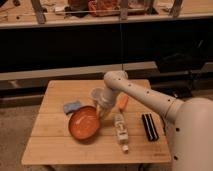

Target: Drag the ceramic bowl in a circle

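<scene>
My pincer (103, 109) sat at the ceramic bowl's (83, 124) right rim on the worktop (55, 145); whether it gripped, I could not tell. I judged the circle under way; next, a curving sweep avoiding the cup (97, 94).

Bowl (82, 124): glossy orange-red, darker toward rim. Table (55, 145): pale wood with plank seams. Sponge (72, 106): blue. Cup (96, 94): whitish, translucent. Bottle (120, 129): clear with white cap. Small object (123, 102) beside arm: orange. Flat case (149, 126): black. Arm (145, 97): cream with row of dark dots. Pincer (102, 111), at bowl's right rim: pale cream.
</scene>
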Available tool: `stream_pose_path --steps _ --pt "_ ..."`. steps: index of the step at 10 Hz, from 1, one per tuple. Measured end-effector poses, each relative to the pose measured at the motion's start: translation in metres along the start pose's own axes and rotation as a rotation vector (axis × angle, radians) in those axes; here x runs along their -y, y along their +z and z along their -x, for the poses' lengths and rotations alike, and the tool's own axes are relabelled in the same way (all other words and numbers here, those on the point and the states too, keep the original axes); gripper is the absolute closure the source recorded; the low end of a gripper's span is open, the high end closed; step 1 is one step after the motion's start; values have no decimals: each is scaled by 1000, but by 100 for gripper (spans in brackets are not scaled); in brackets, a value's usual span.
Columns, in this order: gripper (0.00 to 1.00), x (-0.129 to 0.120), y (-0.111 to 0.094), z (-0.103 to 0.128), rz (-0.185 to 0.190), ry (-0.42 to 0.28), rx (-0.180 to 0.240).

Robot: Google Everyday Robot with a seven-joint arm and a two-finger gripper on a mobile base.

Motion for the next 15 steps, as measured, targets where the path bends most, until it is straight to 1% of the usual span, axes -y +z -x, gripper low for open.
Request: stream_pose_path --steps 1,3,4,6,7,9,10,11,12,13,15 --pt "100 -8 1 3 0 13 3" --pt "100 -29 6 25 5 43 14" --pt "100 -37 11 43 5 54 15" --pt "100 -48 19 89 10 63 18" --pt "100 -54 22 120 17 65 25" --pt "100 -51 30 150 27 50 43" --pt "100 -43 36 164 32 27 59" --pt "100 -31 41 170 36 6 66" --pt "100 -20 45 172 37 -13 68" --pt "100 -8 47 168 36 -31 66" --pt "100 9 46 148 18 -48 53"
